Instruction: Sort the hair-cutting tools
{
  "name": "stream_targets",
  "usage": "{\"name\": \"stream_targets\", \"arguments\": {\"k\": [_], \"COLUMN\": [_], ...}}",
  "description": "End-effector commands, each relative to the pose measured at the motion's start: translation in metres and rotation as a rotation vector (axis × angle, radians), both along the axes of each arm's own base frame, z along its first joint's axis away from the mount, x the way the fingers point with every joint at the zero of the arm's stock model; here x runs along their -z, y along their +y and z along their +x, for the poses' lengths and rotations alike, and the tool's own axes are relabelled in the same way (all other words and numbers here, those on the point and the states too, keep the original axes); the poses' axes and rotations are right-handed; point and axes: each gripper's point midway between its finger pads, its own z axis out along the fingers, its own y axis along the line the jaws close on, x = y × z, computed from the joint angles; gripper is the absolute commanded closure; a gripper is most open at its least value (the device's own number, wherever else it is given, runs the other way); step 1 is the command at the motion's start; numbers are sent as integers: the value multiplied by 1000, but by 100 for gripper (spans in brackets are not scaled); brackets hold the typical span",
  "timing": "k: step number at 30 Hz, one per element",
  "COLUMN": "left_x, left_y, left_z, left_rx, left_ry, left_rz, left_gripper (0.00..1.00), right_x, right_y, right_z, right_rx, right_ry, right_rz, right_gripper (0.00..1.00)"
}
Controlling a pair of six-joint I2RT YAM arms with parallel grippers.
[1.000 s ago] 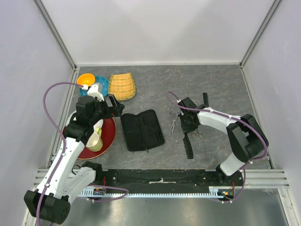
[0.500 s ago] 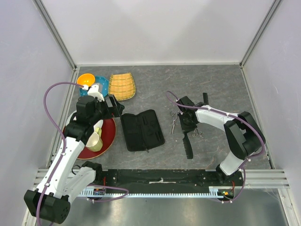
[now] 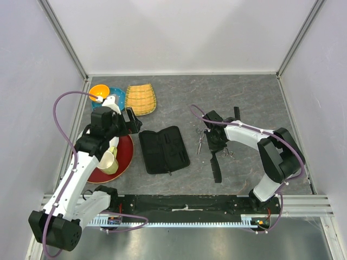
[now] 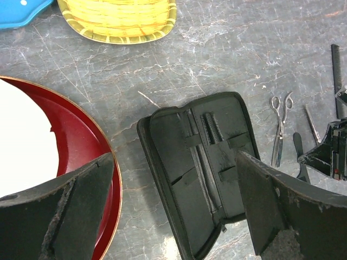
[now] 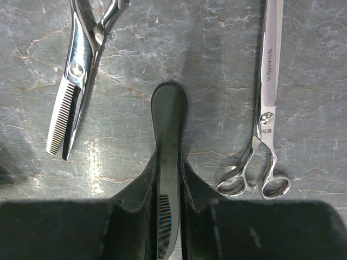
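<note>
White walls enclose a grey marbled table [image 3: 260,97], on which a flat black zip case [image 3: 164,150] lies open, its elastic loops and pockets seen to be unfilled. Just right of the case, the hair-cutting tools are found on the bare table. A pair of thinning scissors [image 5: 76,70], a black comb [image 5: 169,108] and a pair of plain scissors [image 5: 267,97] are laid side by side, near one another but apart. A second comb [image 4: 337,65] is seen farther back, well apart from the rest.

The right gripper [image 5: 168,162] is set low over the middle tool, its jaws drawn narrowly in against both sides of the black comb. Whether the comb is lifted off the table cannot be told. The left gripper [image 4: 173,160] hangs by the far left corner of the case and the rim of a red plate [image 4: 81,135], its jaws spread wide with nothing between them.

The task is judged to be at its start. No tool is sorted yet, the black comb is being taken first, and both scissors and the second comb are left to be dealt with.
</note>
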Motion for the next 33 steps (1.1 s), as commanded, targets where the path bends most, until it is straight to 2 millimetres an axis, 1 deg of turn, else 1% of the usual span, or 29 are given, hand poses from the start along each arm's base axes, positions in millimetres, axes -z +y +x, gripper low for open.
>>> {"name": "stream_targets", "arguments": {"k": [1, 5, 8, 9, 11, 12, 13, 14, 15, 16, 17, 18, 19, 20, 22, 23, 24, 25, 27, 28, 29, 31, 33], "left_x": [-15, -21, -24, -22, -15, -11, -9, -12, -6, -7, -12, -8, -9, -10, -8, -7, -8, -4, -3, 4, 4, 10, 14], "left_y": [-2, -9, -22, -32, -43, -53, -60, -66, -74, -80, -88, -92, -97, -105, -114, -121, -126, -134, -144, -152, -156, -165, -167], "left_z": [-3, -3, -6, -11, -11, -16, -18, -17, -22, -24, -23, -25, -26, -28, -26, -28, -26, -27, -23, -24, -21, -15, -9], "left_rx": [31, 67, 130, 183, 221, 270, 294, 319, 359, 365, 390, 406, 409, 431, 442, 462, 463, 481, 474, 481, 476, 449, 412], "left_ry": [-51, -58, -51, -40, -4, 23, 37, 26, 49, 58, 32, 43, 55, 55, 69, 75, 74, 90, 96, 123, 120, 136, 142], "left_rz": [-3, -31, -76, -106, -148, -188, -224, -254, -292, -329, -350, -371, -403, -417, -445, -450, -464, -470, -494, -501, -513, -537, -545], "left_gripper": [0, 1, 3, 3, 4, 5, 6, 7, 8, 8, 8, 9, 9, 9, 9, 9, 9, 9, 10, 10, 11, 12, 14], "right_x": [-7, -25, -37, -40, -47, -49, -52, -57, -59, -63, -70, -75, -80, -90, -101, -109, -115, -121, -130, -134, -135, -141, -144], "right_y": [2, 8, 11, 12, 15, 17, 19, 21, 23, 25, 32, 36, 42, 51, 66, 74, 86, 94, 111, 119, 125, 139, 151], "right_z": [-2, 0, 2, 3, 4, 3, 4, 4, 5, 5, 4, 4, 3, 4, 2, 4, 0, 2, -2, -2, -2, -6, -11], "right_rx": [5, -4, -9, -8, -14, -19, -22, -27, -30, -38, -54, -67, -82, -103, -142, -150, -179, -190, -217, -230, -240, -261, -274], "right_ry": [-26, -58, -80, -88, -99, -100, -104, -112, -116, -126, -130, -139, -146, -167, -180, -202, -196, -209, -210, -220, -218, -224, -216], "right_rz": [23, 64, 90, 95, 117, 124, 135, 154, 165, 171, 210, 230, 256, 308, 373, 413, 456, 486, 538, 564, 576, 612, 634], "right_gripper": [96, 97, 98, 98, 98, 98, 98, 98, 99, 99, 99, 99, 99, 99, 100, 100, 100, 100, 100, 100, 100, 100, 100]}}
